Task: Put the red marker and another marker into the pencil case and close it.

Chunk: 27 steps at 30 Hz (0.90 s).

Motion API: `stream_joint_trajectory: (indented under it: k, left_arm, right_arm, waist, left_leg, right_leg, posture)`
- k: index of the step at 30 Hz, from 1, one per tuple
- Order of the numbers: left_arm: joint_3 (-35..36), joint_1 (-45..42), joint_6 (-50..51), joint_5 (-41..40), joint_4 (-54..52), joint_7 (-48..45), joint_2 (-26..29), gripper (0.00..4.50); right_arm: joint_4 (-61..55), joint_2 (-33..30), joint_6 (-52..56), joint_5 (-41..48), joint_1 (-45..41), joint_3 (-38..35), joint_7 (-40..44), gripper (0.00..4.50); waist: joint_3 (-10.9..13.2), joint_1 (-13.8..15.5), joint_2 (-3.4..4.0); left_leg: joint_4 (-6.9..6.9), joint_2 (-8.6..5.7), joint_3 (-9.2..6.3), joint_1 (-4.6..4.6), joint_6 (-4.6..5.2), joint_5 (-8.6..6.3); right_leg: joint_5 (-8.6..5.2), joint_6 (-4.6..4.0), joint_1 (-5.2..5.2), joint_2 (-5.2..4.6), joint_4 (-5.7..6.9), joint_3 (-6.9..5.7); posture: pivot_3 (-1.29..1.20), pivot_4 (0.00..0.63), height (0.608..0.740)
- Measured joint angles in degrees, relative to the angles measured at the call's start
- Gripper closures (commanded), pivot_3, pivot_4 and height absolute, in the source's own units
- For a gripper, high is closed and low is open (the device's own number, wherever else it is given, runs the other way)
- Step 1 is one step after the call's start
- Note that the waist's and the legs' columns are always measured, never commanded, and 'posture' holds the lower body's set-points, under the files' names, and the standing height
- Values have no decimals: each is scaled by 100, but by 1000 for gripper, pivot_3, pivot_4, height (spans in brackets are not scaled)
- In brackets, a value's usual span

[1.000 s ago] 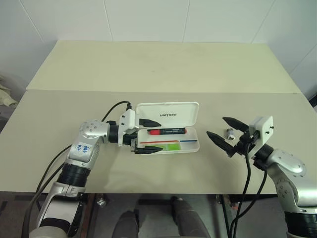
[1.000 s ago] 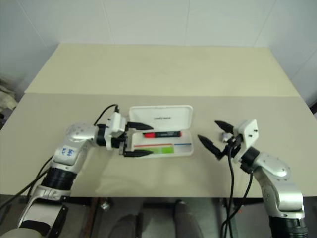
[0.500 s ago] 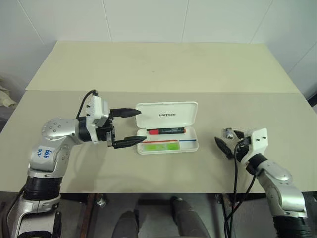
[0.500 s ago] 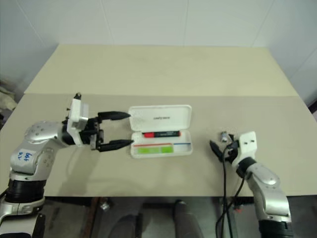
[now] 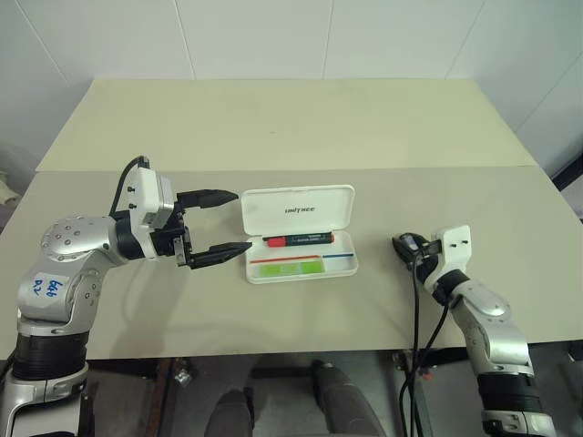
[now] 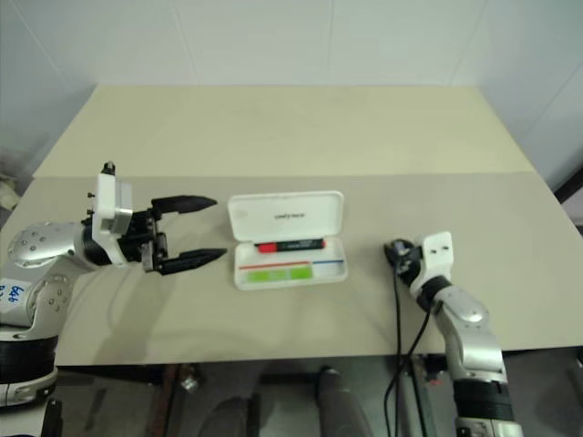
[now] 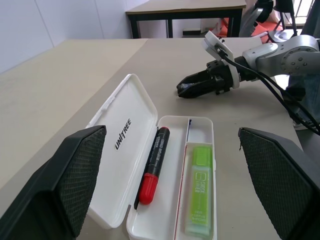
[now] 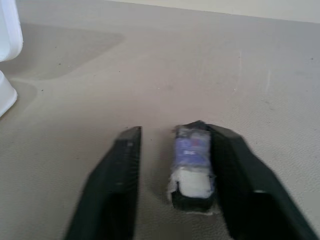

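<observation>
Bench [image 5: 301, 118]: pale beige top, two slabs meeting at a seam that runs across behind the case.
Pencil case [image 5: 296, 211]: white hard plastic box, lying open near the middle of the front slab; lid raised at the far side, dark "UNITREE" lettering on its inner face; tray on the near side with thin red and blue stripes along its floor.
Red marker [image 5: 299, 240]: black barrel, red cap; lies lengthwise in the far part of the tray, just beside the hinge, cap toward the robot's left.
Green highlighter [image 5: 296, 268]: light green, flat-bodied; lies lengthwise in the near part of the tray, parallel to the red marker and apart from it.
Left hand [image 5: 222, 223]: held above the bench just to the left of the case, pointing toward it; its two black fingers spread wide, nothing between them, touching neither case nor markers.
Right hand [image 8: 175, 182]: low at the bench surface, well to the right of the case; fingers [image 8: 120, 180] drawn partly together around a small object, one finger against its side, the other with a gap left; whether it is truly gripped cannot be told.
Small object [image 8: 191, 167]: short dark block with a bluish-purple label and a white end, resting on the bench between the right hand's fingers.
Cable [image 5: 417, 309]: black, runs from the right wrist down over the front edge of the bench.
</observation>
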Motion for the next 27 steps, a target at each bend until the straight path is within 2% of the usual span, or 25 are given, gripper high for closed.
stream_joint_trajectory:
  k: [2, 7, 10, 14, 19, 27]
  left_arm:
    - [6, 14, -1, -25, -10, 17, 16, 0]
    - [8, 50, -5, -28, -17, 38, 41, 0]
    - [8, 52, -23, -28, -18, 33, 50, 0]
    - [7, 64, -68, -28, -17, -33, 70, 0]
    - [6, 335, -195, -12, -15, -146, 190, 0]
    - [14, 763, -286, -1, -141, -124, 245, 0]
  right_arm:
    - [28, 2, -17, -6, -20, 11, 1, 4089]
    - [125, 7, -73, -6, -98, 29, 13, 4090]
    - [387, -165, -159, -16, -336, 115, 385, 4090]
    - [643, -750, -623, 163, -933, 318, 1809, 4090]
    - [884, -1172, -859, 507, -1572, 531, 3507, 4090]
    - [1061, -1216, -792, 549, -2124, 1238, 5006, 4090]
  waist:
    - [-2, -6, -4]
    - [-3, -25, -6]
    - [-2, -67, -3]
    - [9, -136, 11]
    - [8, -150, 11]
    - [9, -134, 12]
  left_leg:
    - [1, 0, 1, 0, 0, 0]
    - [1, 0, 6, -1, 2, 2]
    - [1, -1, 20, -1, 5, 4]
    - [-8, -2, 29, -2, 6, 3]
    - [-37, 0, 21, 3, 8, 2]
    - [-63, 0, 18, -5, 5, 0]
  right_leg:
    - [0, 0, 0, 0, -1, 2]
    - [5, -9, 1, 0, -14, 8]
    - [7, -12, 1, 0, -22, 24]
    - [22, 24, -6, 1, -22, 33]
    - [26, 49, -13, 4, -15, 31]
    - [24, 49, -33, 1, -18, 29]
  posture:
    - [0, 150, 740]
    - [0, 150, 740]
    - [0, 150, 740]
    - [0, 150, 740]
    - [0, 150, 740]
    - [0, 150, 740]
